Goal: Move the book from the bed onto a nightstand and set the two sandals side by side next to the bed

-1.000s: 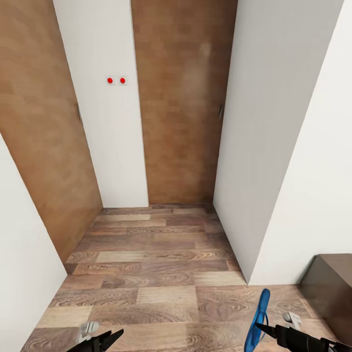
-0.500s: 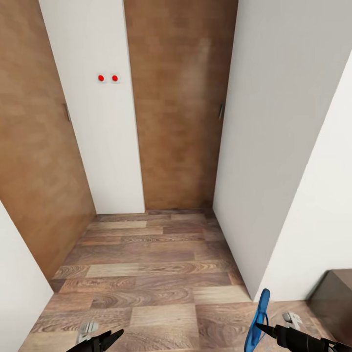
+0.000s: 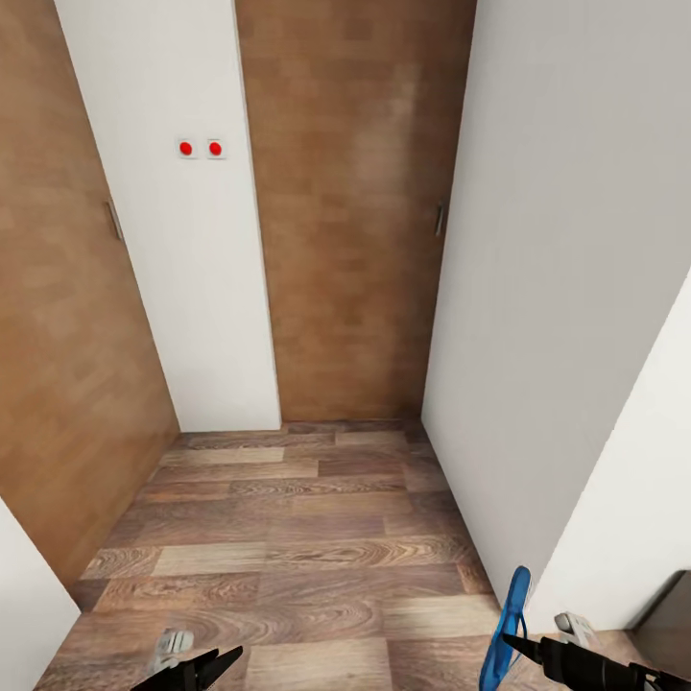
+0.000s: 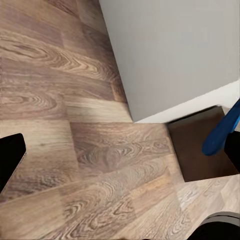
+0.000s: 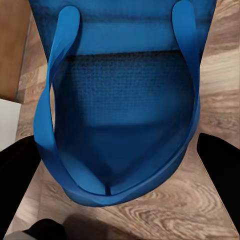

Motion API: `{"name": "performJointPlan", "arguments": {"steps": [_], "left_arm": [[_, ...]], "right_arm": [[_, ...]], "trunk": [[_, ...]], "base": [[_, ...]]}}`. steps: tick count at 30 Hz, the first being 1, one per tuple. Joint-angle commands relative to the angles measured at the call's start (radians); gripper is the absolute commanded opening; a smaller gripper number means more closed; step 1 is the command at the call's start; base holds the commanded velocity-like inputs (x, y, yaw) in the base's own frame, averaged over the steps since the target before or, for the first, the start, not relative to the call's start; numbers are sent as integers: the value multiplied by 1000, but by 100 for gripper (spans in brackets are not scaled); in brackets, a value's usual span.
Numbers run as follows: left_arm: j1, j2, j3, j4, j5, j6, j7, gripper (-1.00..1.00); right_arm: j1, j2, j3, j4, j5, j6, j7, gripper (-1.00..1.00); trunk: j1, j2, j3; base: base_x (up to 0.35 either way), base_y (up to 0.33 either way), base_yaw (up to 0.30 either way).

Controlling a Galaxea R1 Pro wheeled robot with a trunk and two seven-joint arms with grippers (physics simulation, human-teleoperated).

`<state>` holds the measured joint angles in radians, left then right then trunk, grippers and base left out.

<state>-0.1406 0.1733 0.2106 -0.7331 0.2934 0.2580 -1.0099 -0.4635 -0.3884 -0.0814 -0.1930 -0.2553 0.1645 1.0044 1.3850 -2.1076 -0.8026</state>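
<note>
At the left edge of the head view your left gripper [image 3: 206, 667] rides low over the wood-plank floor [image 3: 288, 537] with its fingers parted and nothing between them, likely parked there because this arm has no load while you drive. Ahead, a narrow passage runs between a brown door [image 3: 67, 336] on the left, a white wall panel carrying two red buttons [image 3: 200, 148], a second brown door [image 3: 350, 211] at the far end and a white wall [image 3: 566, 288] on the right. Further right, your right gripper [image 3: 513, 645] is clamped on one blue sandal [image 3: 507, 629], carried in front of you so it travels with the base. The sandal stands on edge, long axis nearly vertical and leaning slightly. In the right wrist view the sandal [image 5: 120, 105] shows its strap side to the camera, straps converging toward the gripper, so you probably hold it by the toe end, though the contact itself is hard to make out. A dark piece of furniture [image 3: 667, 614] peeks in at the lower right corner.
</note>
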Motion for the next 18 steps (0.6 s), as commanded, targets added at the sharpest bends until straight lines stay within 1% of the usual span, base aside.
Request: {"name": "performJointPlan", "arguments": {"steps": [1, 3, 6, 10, 18], "left_arm": [[0, 0, 1, 0, 6, 10, -3, 100], [0, 0, 1, 0, 5, 10, -4, 100], [0, 0, 1, 0, 6, 10, -3, 100], [0, 0, 1, 0, 6, 10, -4, 100], [0, 0, 1, 0, 6, 10, -4, 100]], "right_arm": [[0, 0, -9, 0, 1, 10, 3, -100], [0, 0, -9, 0, 2, 10, 3, -100], [0, 0, -9, 0, 2, 10, 3, -100], [0, 0, -9, 0, 2, 10, 3, -100], [0, 0, -9, 0, 2, 10, 3, -100]], "trunk": [[0, 0, -1], [0, 0, -1], [0, 0, -1], [0, 0, -1], [0, 0, -1]], "base": [[278, 0, 0], [243, 0, 0], [100, 0, -80], [22, 0, -234], [2, 0, -277]]}}
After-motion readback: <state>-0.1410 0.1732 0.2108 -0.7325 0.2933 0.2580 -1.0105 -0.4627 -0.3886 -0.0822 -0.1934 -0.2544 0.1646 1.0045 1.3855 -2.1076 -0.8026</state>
